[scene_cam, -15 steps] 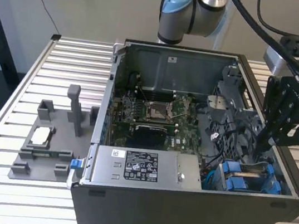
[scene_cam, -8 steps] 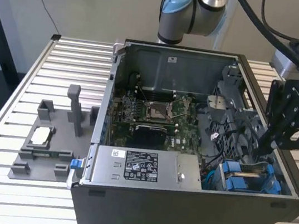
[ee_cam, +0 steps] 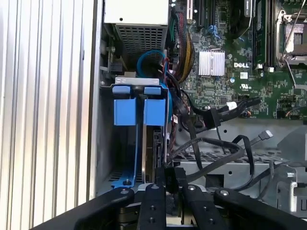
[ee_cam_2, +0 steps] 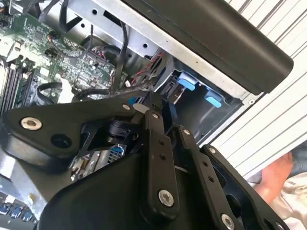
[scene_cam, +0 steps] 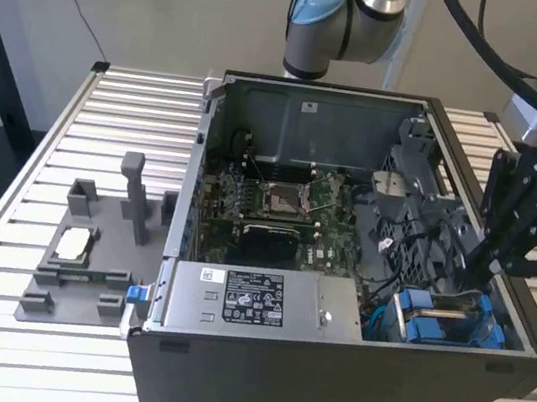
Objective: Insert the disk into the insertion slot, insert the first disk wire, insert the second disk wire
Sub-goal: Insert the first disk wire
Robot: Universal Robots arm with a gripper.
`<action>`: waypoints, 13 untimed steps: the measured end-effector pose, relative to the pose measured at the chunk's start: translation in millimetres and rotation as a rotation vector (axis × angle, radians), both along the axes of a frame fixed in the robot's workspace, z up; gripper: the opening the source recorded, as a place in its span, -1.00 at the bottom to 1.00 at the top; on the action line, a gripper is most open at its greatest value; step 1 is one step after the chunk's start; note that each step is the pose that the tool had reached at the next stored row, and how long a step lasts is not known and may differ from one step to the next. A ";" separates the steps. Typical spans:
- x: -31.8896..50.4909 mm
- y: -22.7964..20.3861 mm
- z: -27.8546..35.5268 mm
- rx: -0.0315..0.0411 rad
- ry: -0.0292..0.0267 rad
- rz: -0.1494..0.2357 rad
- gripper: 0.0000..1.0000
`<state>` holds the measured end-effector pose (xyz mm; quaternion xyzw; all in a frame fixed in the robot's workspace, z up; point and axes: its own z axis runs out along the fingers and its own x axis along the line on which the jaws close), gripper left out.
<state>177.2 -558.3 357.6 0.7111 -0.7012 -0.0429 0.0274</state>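
Lining up the black gripper (ee_cam: 170,178), pinched narrow, square with the blue-framed silver-grey hard drive (ee_cam: 152,139) seated in the grey metal drive cage (ee_cam: 106,153) seems key imo.

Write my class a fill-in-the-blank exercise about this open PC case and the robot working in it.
1. The disk sits in a ____ carrier frame.
2. It stands in the insertion slot of the ____ PC case.
3. In the exterior view, the gripper is at that view's ____ end of the case.
4. The fixture tray lies on that view's ____ side.
Missing words: blue, black, right, left.
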 end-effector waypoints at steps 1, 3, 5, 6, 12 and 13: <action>0.8 -0.1 -1.1 -0.0002 0.0010 0.005 -0.62; 1.7 -0.1 -3.1 -0.0002 0.0012 0.018 -0.62; 2.1 -0.1 -4.8 -0.0004 0.0012 0.040 -0.62; 2.2 -0.1 -5.8 -0.0003 0.0012 0.050 -0.62; 2.4 -0.1 -8.2 -0.0005 0.0014 0.066 -0.62; 2.4 -0.1 -8.3 -0.0003 0.0014 0.066 -0.62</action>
